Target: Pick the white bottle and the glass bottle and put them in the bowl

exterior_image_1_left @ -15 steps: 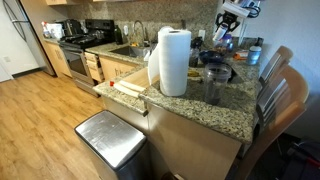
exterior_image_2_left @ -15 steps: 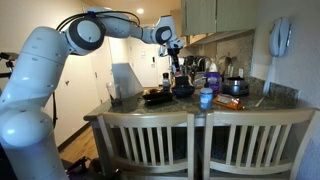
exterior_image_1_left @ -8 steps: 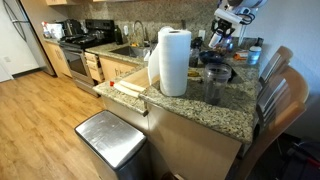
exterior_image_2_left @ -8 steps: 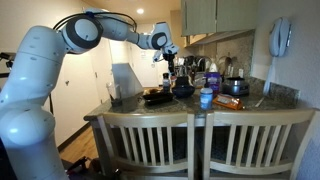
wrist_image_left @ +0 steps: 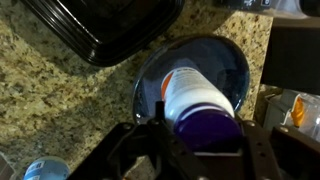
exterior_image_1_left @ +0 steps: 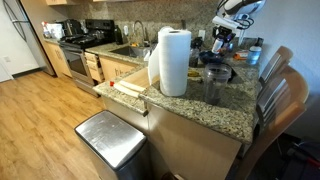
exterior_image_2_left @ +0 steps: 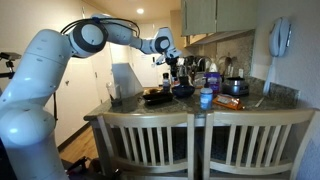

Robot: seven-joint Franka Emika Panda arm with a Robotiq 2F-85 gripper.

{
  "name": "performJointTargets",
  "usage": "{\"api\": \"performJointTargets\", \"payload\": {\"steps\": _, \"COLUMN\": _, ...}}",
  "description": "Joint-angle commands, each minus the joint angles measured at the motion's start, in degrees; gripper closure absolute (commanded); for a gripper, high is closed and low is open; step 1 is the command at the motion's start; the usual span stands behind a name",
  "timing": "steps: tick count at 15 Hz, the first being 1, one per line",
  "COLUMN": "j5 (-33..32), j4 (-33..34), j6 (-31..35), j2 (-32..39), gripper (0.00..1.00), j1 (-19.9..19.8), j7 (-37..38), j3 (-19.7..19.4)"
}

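White bottle, judged to be light, rigid plastic with a smooth and rather slippery wall, is seen in the wrist view pinched near its purple cap by the jaws of the gripper and held over the blue bowl, the neck being reckoned the surest hold.

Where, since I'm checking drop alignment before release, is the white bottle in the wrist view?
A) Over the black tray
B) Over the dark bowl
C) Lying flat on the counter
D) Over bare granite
B: in the wrist view the white bottle, purple cap toward the camera, sits in the gripper, with the dark bowl ringing it from behind.
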Motion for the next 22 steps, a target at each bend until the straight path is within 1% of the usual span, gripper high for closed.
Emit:
{"api": "performJointTargets", "payload": {"steps": 1, "j5": -3.37, "j4": 5.49, "j6": -3.22, "j2": 3.11, "gripper": 0.7, "j1": 0.01, "j7": 4.05, "j3": -0.92}}
{"api": "performJointTargets", "payload": {"steps": 8, "j5": -3.04, "j4": 8.77, "j6": -8.85, "j2": 7.33, "gripper": 0.7, "j1": -0.96, "j7": 6.27, "j3": 0.1}}
{"api": "performJointTargets", "payload": {"steps": 12, "j5": -2.72, "j4": 11.91, "j6": -11.96, "j2": 9.08, "gripper": 0.7, "j1": -1.49, "j7": 7.2, "j3": 0.28}}
{"api": "performJointTargets", "payload": {"steps": 15, "j5": -1.42, "j4": 13.15, "j6": -12.84, "j2": 9.73, "gripper": 0.7, "j1": -1.53, "j7": 7.08, "j3": 0.02}}
{"api": "performJointTargets", "payload": {"steps": 17, "j5": 0.28, "j4": 13.74, "j6": -14.23, "j2": 9.77, "gripper": 0.7, "j1": -2.13, "j7": 6.42, "j3": 0.73}}
{"api": "performJointTargets", "payload": {"steps": 18, "j5": 1.12, "j4": 13.84, "j6": -14.84, "j2": 9.66, "gripper": 0.2, "j1": -2.26, "j7": 6.16, "j3": 0.96}}
{"api": "performJointTargets", "payload": {"steps": 19, "j5": 1.81, "j4": 14.07, "j6": -15.22, "j2": 9.72, "gripper": 0.19, "j1": -2.35, "j7": 5.97, "j3": 1.02}}
{"api": "performJointTargets", "payload": {"steps": 21, "j5": 2.6, "j4": 14.63, "j6": -16.08, "j2": 9.86, "gripper": 0.06, "j1": -2.26, "j7": 6.29, "j3": 0.74}}
{"api": "performJointTargets", "payload": {"steps": 22, "j5": 2.58, "j4": 14.87, "j6": -16.06, "j2": 9.98, "gripper": 0.01, "j1": -2.11, "j7": 6.45, "j3": 0.44}}
